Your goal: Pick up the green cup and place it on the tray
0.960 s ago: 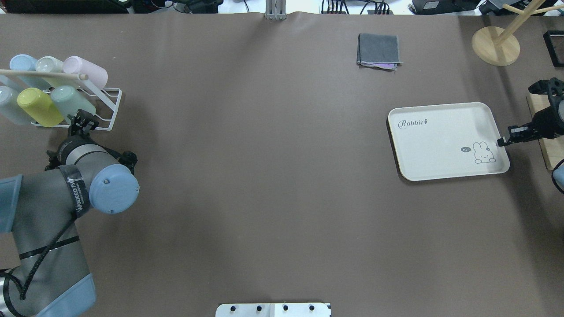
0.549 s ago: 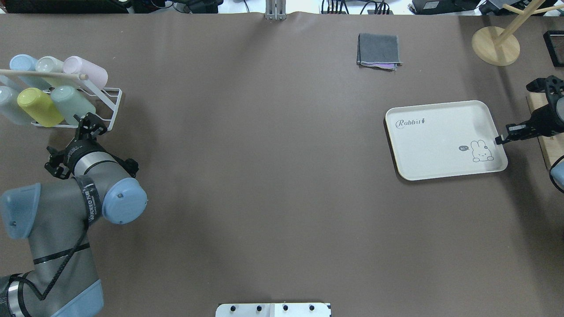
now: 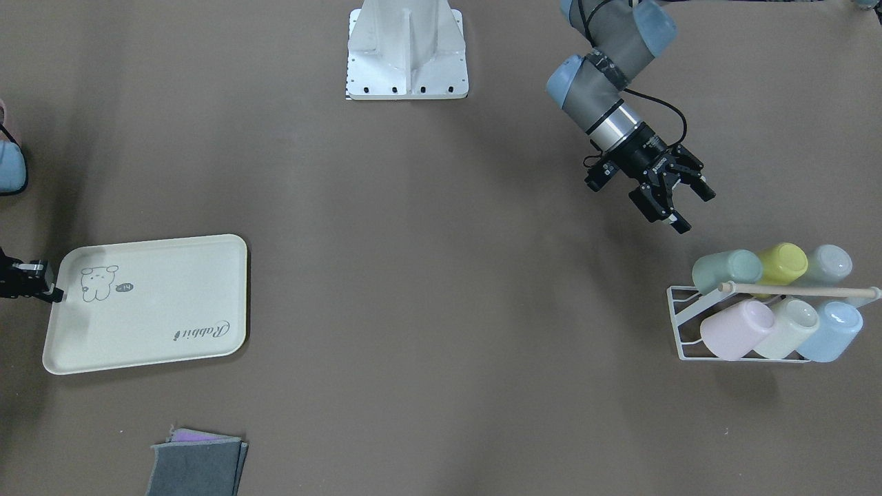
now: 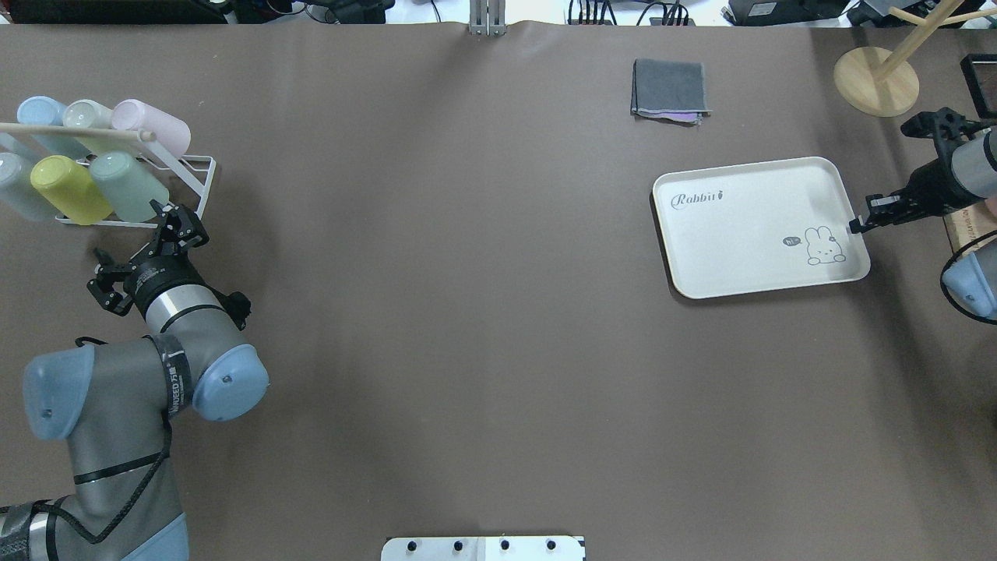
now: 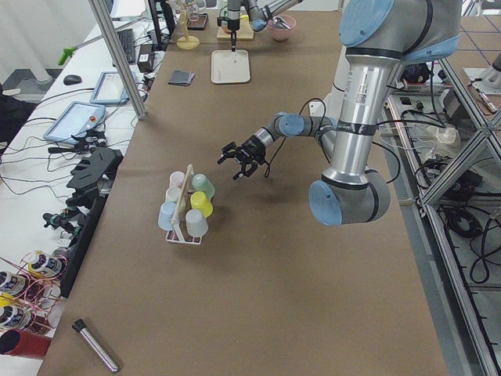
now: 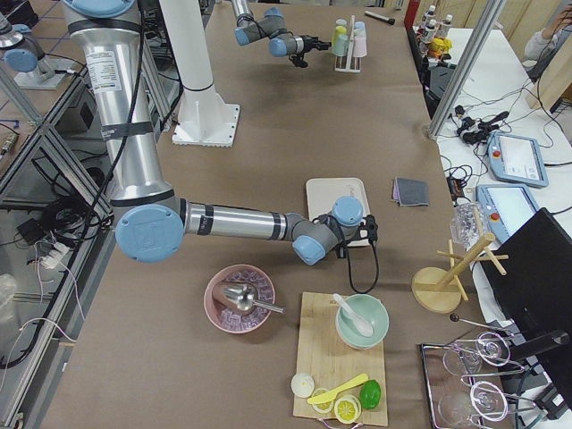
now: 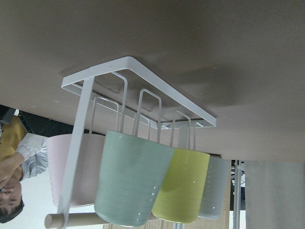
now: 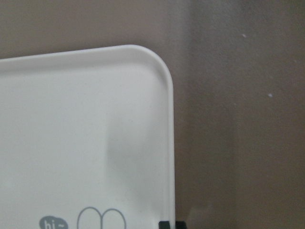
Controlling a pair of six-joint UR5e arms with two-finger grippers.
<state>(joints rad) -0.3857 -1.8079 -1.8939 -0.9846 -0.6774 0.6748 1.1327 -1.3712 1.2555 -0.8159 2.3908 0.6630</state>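
Two grippers at opposite ends of the table, green cup in the rack

On the brown table point(image 4: 467, 312) the tray point(image 4: 740, 241) lies flat, and the right gripper point(image 4: 854, 227) has its fingers narrow, pinching the tray's rim partway along the short side, beside the rabbit drawing. The white wire rack point(image 4: 204, 187) stands just ahead of the left gripper's fingers and holds six pastel cups lying tilted. The green cup point(image 4: 128, 187) is the cup nearest to these fingers, beside the yellow-green cup point(image 4: 70, 189), and nothing touches it. The left gripper point(image 4: 181, 222) hovers with its fingers spread wide and empty, pointing toward the green cup.
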